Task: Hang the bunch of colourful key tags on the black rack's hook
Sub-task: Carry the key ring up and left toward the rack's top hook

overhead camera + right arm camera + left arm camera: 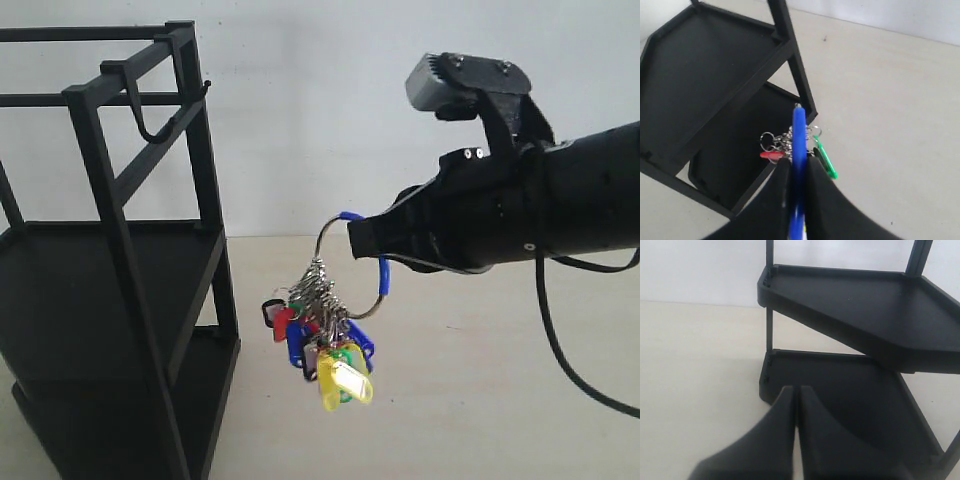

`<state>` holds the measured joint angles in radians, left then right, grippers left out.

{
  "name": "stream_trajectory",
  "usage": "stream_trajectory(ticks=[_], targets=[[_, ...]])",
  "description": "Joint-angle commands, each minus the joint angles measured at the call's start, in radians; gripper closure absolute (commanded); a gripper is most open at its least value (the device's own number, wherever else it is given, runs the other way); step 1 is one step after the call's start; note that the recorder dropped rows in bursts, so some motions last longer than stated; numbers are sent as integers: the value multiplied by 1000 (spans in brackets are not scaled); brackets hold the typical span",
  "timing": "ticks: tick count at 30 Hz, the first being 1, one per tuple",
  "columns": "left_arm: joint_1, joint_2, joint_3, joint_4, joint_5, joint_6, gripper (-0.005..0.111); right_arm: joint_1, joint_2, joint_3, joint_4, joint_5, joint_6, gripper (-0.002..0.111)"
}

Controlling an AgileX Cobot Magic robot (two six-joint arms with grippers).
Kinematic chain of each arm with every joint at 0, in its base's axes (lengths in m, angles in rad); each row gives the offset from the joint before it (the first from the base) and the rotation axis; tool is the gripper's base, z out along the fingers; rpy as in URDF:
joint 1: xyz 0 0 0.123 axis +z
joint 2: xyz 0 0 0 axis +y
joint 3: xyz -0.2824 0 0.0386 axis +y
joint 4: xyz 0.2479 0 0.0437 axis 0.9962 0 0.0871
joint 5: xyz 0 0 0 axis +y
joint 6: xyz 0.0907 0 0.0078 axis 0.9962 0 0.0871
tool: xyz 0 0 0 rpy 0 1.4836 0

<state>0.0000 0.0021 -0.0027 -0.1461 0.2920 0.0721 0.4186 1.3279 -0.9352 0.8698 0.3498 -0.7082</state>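
Right gripper (358,238) is clamped on the blue sleeve of the colourful key tag bunch (325,335). The bunch hangs in the air beside the black rack (100,250), out from its front corner post, roughly level with the rack's middle shelf and touching none of its bars, with the tags dangling under the ring above the pale table (480,400). The hook (150,125) curves down from the rack's top rail, well above the bunch and apart from it. Left gripper (796,392), fingers pressed together, is held well above the table, pointing nearly level toward the rack and short of it.
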Motion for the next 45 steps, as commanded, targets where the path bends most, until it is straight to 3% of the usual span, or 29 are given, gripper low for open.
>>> stream_trajectory(ticks=[1, 4, 7, 10, 14, 24, 33, 45], targets=[[-1, -2, 3, 5, -8, 3, 102, 8, -14, -39, -42, 101, -100, 108], [-1, -2, 3, 5, -8, 3, 102, -6, -18, -39, -45, 43, 13, 108], [-1, -2, 3, 5, -8, 3, 102, 16, -14, -54, -84, 108, -79, 108], [-1, -2, 3, 5, -8, 3, 102, -7, -19, -54, -104, 35, 107, 108], [-1, -2, 3, 5, -8, 3, 102, 20, -19, -82, -105, 114, -3, 108], [-1, -2, 3, 5, -8, 3, 102, 24, -26, -163, -102, 55, 99, 108], [-1, -2, 3, 5, -8, 3, 102, 139, -26, -224, -96, 5, 98, 108], [-1, -2, 3, 5, -8, 3, 102, 140, -26, -224, -64, -17, 98, 108]])
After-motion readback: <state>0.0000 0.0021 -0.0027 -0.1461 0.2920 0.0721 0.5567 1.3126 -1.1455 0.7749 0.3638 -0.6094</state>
